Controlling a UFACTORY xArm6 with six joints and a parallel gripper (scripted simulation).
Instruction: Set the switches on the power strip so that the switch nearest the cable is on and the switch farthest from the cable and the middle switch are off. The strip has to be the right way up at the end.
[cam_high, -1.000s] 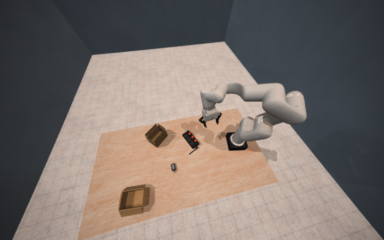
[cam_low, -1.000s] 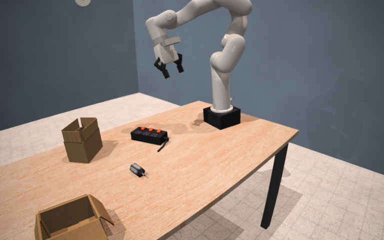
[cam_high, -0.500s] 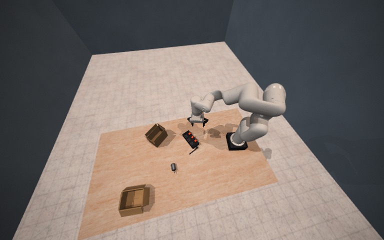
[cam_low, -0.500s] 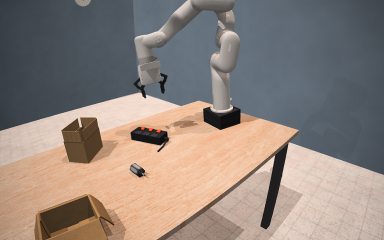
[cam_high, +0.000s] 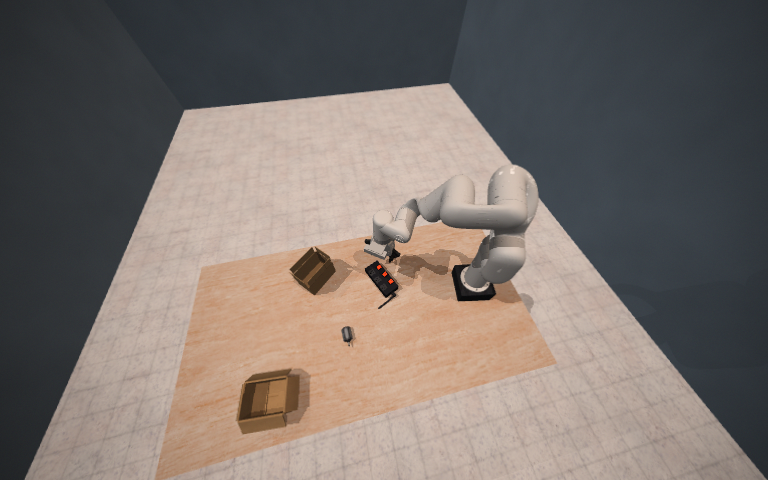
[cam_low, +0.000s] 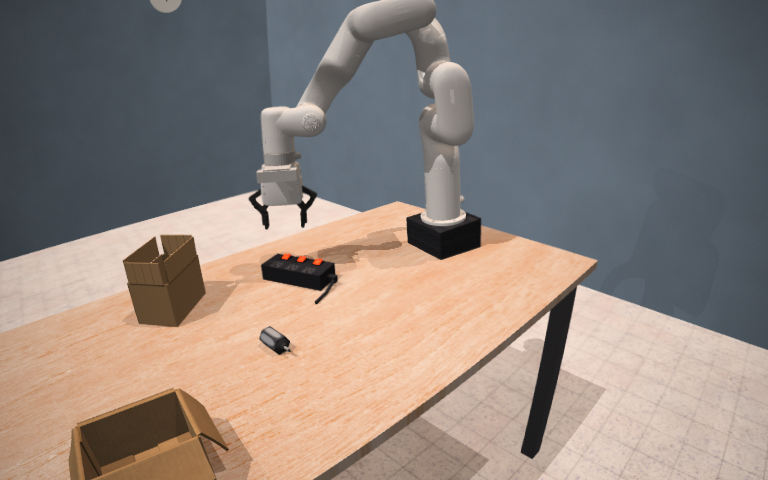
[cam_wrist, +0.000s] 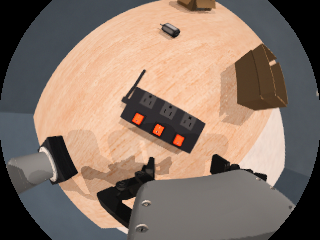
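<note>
Gripper (cam_low: 283, 217) wide apart, holding nothing, hovering above power strip's (cam_low: 297, 270) far-left end; better close fingers before poking switches (cam_low: 301, 259).

We see a glossy off-white arm (cam_low: 447, 101) of rounded, tubular links with bulbous joints, rising from a black square base (cam_low: 470, 237). Its gripper (cam_low: 282, 219) has a pale grey boxy body with two small screws and black angular jaws.
</note>
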